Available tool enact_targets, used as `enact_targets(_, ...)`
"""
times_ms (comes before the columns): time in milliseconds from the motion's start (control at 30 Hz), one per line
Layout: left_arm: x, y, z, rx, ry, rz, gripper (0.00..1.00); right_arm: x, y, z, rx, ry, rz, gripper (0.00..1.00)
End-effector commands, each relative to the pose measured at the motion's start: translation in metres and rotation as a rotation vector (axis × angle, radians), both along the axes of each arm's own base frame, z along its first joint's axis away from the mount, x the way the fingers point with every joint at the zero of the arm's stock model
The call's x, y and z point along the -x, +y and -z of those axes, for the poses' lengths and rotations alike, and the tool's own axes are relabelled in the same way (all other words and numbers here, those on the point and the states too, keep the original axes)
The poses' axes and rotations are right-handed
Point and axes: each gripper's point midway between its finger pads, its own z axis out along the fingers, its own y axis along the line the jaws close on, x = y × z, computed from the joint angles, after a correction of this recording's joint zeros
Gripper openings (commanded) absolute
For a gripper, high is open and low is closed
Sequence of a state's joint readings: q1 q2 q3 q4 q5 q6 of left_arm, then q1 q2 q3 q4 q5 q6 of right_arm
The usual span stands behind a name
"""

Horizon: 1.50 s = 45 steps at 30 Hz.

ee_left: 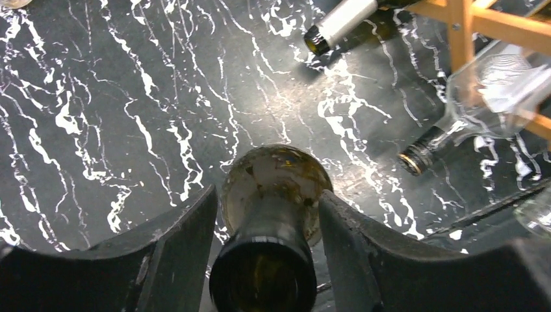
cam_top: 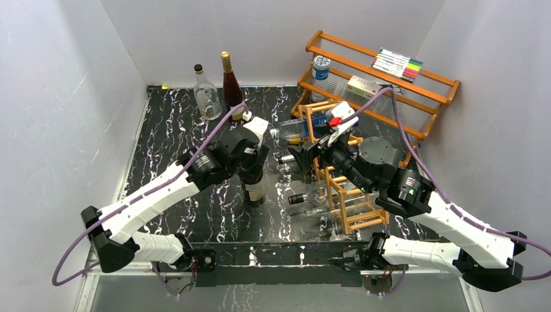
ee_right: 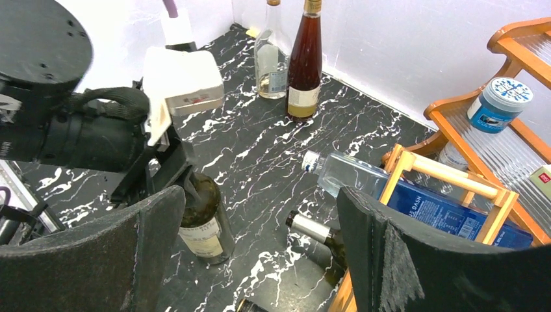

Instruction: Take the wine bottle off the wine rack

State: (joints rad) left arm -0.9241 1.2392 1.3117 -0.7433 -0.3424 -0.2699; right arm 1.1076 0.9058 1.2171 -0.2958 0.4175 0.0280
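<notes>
Wine bottle (cam_top: 255, 188) upright on the counter (cam_top: 175, 130) left of the wine rack (cam_top: 359, 224), left jaws closing around its neck (dark glass), right jaws wide open beside the rack

A dark green wine bottle (cam_top: 255, 188) with a pale label stands upright on the black marbled table (cam_top: 169, 130), just left of the orange-brown lattice wine rack (cam_top: 339, 195), clear of it.

Wooden shelf (cam_top: 449, 91), markers (cam_top: 397, 64), blue-lidded jar (cam_top: 320, 67)
</notes>
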Motion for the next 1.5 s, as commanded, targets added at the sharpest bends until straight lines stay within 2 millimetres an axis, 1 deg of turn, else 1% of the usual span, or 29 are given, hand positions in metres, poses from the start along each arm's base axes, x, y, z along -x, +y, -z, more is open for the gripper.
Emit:
enact_targets(0, -0.011, 0.013, -0.014, -0.057, -0.064, -0.059, 0.53, 0.0, -0.01, -0.02, -0.054, -0.052, 0.023, 0.98)
enact_targets(167, -0.015, 0.014, -0.016, -0.073, -0.079, -0.067, 0.35, 0.001, -0.015, -0.018, -0.053, -0.053, 0.032, 0.98)
enact_targets(267, -0.02, 0.012, -0.019, -0.089, -0.093, -0.065, 0.29, 0.001, -0.017, -0.018, -0.051, -0.055, 0.035, 0.98)
enact_targets(400, -0.037, 0.016, -0.037, -0.125, -0.145, -0.092, 0.18, 0.001, -0.02, -0.021, -0.051, -0.06, 0.042, 0.98)
enact_targets(500, -0.057, 0.023, -0.047, -0.078, -0.148, -0.106, 0.09, 0.001, -0.022, -0.02, -0.051, -0.059, 0.048, 0.98)
enact_targets(567, -0.076, 0.038, -0.053, -0.034, -0.151, -0.141, 0.06, 0.001, -0.022, -0.02, -0.051, -0.055, 0.051, 0.98)
enact_targets(600, -0.09, 0.054, -0.055, -0.023, -0.161, -0.179, 0.04, 0.001, -0.023, -0.02, -0.048, -0.054, 0.052, 0.98)
enact_targets(700, -0.124, 0.088, -0.065, 0.008, -0.191, -0.271, 0.0, 0.001, -0.023, -0.019, -0.047, -0.049, 0.055, 0.98)
enact_targets(767, -0.147, 0.115, -0.073, 0.04, -0.217, -0.351, 0.0, 0.001, -0.023, -0.018, -0.046, -0.047, 0.055, 0.98)
enact_targets(933, -0.205, 0.188, -0.079, 0.103, -0.269, -0.548, 0.0, 0.001, -0.023, -0.018, -0.05, -0.04, 0.057, 0.98)
enact_targets(1033, -0.235, 0.224, -0.074, 0.133, -0.247, -0.628, 0.0, 0.001, -0.023, -0.018, -0.047, -0.036, 0.054, 0.98)
enact_targets(1100, -0.253, 0.241, -0.066, 0.151, -0.217, -0.663, 0.0, 0.002, -0.024, -0.016, -0.042, -0.032, 0.055, 0.98)
enact_targets(1167, -0.268, 0.256, -0.063, 0.166, -0.214, -0.695, 0.0, 0.002, -0.024, -0.015, -0.043, -0.029, 0.055, 0.98)
enact_targets(1233, -0.281, 0.268, -0.064, 0.166, -0.225, -0.722, 0.0, 0.002, -0.024, -0.013, -0.04, -0.024, 0.053, 0.98)
enact_targets(1300, -0.295, 0.277, -0.069, 0.169, -0.243, -0.737, 0.0, 0.003, -0.024, -0.012, -0.036, -0.02, 0.051, 0.98)
enact_targets(1333, -0.305, 0.28, -0.067, 0.165, -0.248, -0.741, 0.0, 0.003, -0.024, -0.012, -0.034, -0.018, 0.051, 0.98)
enact_targets(1367, -0.314, 0.281, -0.07, 0.165, -0.264, -0.735, 0.0, 0.003, -0.024, -0.012, -0.032, -0.017, 0.051, 0.98)
enact_targets(1467, -0.331, 0.287, -0.072, 0.137, -0.255, -0.738, 0.0, 0.002, -0.025, -0.012, -0.026, -0.017, 0.056, 0.98)
